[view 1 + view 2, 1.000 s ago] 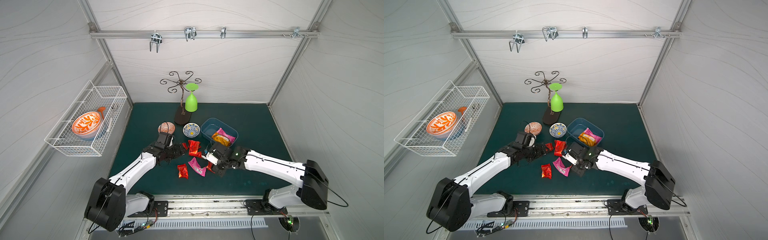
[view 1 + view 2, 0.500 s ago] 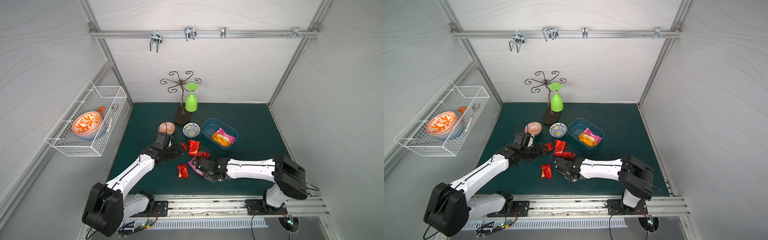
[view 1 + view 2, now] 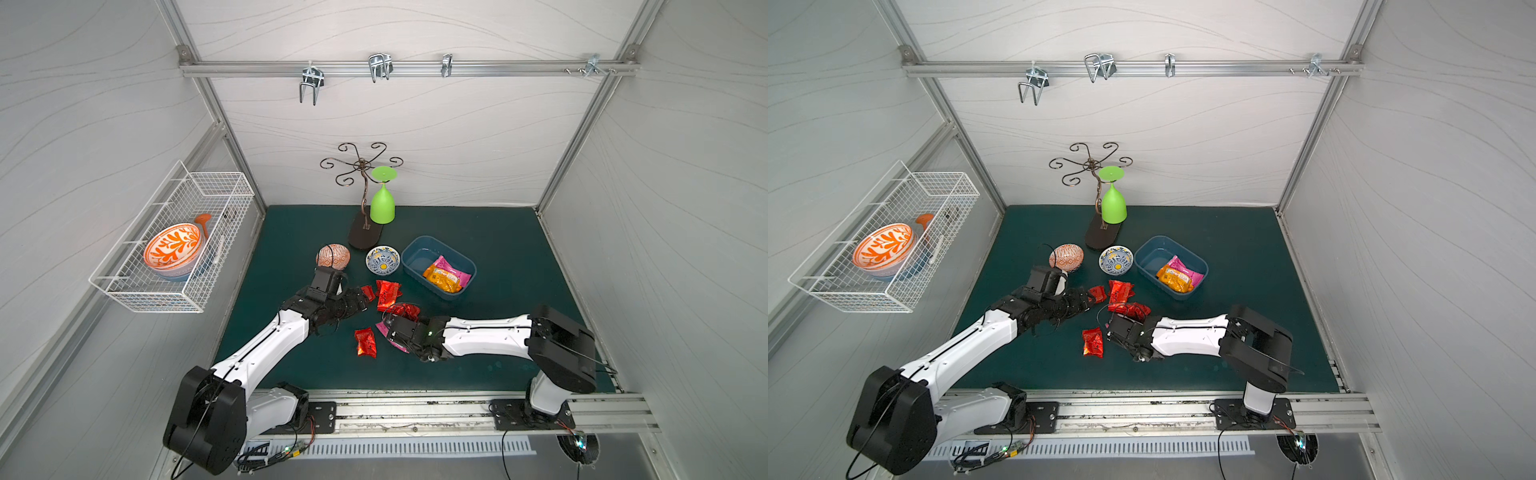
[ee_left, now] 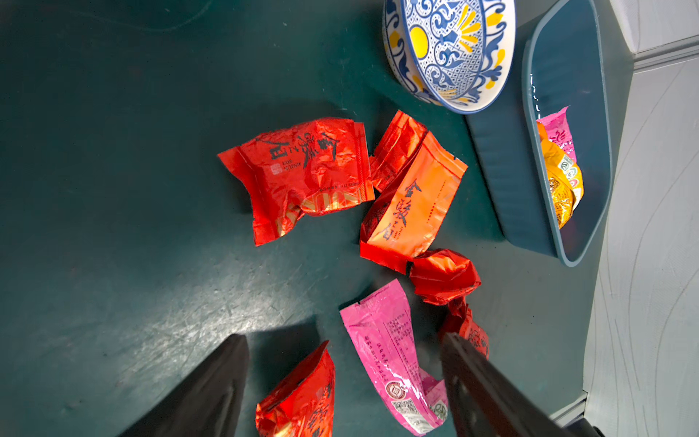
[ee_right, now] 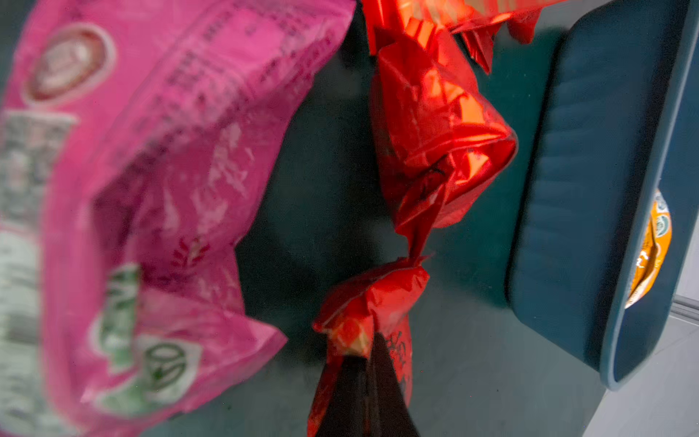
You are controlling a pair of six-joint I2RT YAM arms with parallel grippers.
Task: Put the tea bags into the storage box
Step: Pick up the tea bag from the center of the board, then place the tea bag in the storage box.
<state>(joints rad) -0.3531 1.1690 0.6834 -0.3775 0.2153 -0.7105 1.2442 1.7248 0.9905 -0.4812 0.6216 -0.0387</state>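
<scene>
While the right claw (image 5: pixel 368 359) pinches shut on a crumpled red tea bag (image 5: pixel 372 299) at the tabletop (image 3: pixel 498 249), the dark blue storage box (image 3: pixel 419 257) lies up and to its right in a top view, long axis slanting upper left to lower right. Farther off, the left claw (image 4: pixel 342 340) gapes wide above loose sachets (image 4: pixel 306 174).

Place: a robot test cell in a lab, as shown by the enclosure and the mounted rig
Walls: white panels (image 3: pixel 457 145) are framed by aluminium profiles (image 3: pixel 230 137) on the left, far and right sides
Floor: a dark green mat (image 3: pixel 498 232) is laid as the work surface
Far side: metal hooks (image 3: pixel 379 68) are hung from a crossbar (image 3: pixel 519 67)
Left wall: a white wire basket (image 3: pixel 158 297) is fixed to it
Near edge: the left arm (image 3: pixel 266 345) and the right arm (image 3: pixel 486 336) are bolted to a metal rail (image 3: pixel 415 411), with loose cables (image 3: pixel 266 455) left exposed
</scene>
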